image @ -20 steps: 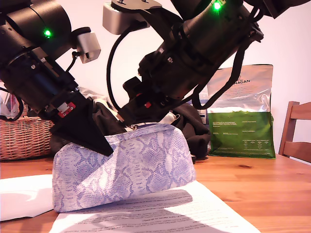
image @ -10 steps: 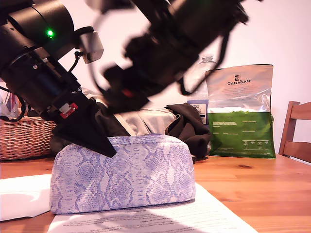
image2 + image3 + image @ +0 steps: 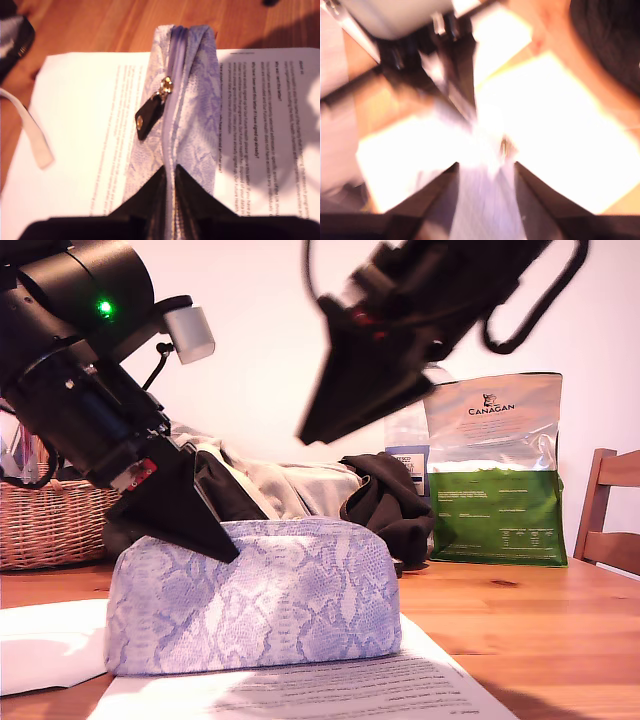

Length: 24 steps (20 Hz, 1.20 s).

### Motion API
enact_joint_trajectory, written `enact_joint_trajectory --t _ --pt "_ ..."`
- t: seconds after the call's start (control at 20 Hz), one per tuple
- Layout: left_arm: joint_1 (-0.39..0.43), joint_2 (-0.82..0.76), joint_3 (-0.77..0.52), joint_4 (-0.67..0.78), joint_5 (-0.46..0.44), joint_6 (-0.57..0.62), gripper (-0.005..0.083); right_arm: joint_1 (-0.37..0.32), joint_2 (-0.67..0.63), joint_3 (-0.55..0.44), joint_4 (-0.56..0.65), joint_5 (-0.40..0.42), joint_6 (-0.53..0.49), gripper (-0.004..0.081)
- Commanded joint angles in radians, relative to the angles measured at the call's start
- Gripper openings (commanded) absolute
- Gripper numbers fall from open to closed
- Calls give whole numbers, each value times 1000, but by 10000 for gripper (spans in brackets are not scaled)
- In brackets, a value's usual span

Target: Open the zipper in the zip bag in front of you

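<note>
The lavender snakeskin zip bag [image 3: 260,595] lies on printed paper on the wooden table. My first gripper [image 3: 222,545] is at the bag's end on the exterior view's left, shut on the top ridge. In the first wrist view its fingertips [image 3: 170,175] pinch the zipper [image 3: 172,105] line. The metal slider and black pull tab [image 3: 148,114] sit partway along the ridge, beyond the fingers. My second gripper [image 3: 312,430] hangs blurred just above the bag. Its wrist view shows the fingers [image 3: 485,172] spread open, with the bag [image 3: 485,215] just below.
A green-and-silver Canagan foil bag [image 3: 495,470] stands at the back on the exterior view's right, with a wooden chair [image 3: 605,510] beside it. Dark clothing [image 3: 385,505] lies behind the pouch. A wicker basket [image 3: 50,525] sits at the exterior view's left. Printed sheets [image 3: 330,695] cover the near table.
My second gripper has lifted off the bag's top, up and toward the exterior view's right. The tilted bag has settled flat. My first gripper has kept its hold.
</note>
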State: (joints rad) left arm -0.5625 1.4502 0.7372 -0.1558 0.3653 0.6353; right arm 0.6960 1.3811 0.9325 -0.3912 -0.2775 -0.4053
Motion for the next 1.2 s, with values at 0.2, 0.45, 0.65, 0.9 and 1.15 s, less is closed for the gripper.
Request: enact_joint_trajectory --t 0.2,0.45,0.65,0.9,1.15 --pt "-12 4 2 37 1 59 -19 -84 56 -22 5 -65 -63 336" --pt "-41 -35 4 43 -10 130 -19 -82 81 -22 33 -103 -119 352" --pt "-61 -80 4 56 -67 184 -19 -81 89 -22 0 -108 -149 366" --pt "-77 -104 5 60 -75 206 -19 -64 90 -22 9 -107 -179 296" --pt "-112 -129 5 77 -93 237 -19 -35 106 -22 10 -33 -213 268"
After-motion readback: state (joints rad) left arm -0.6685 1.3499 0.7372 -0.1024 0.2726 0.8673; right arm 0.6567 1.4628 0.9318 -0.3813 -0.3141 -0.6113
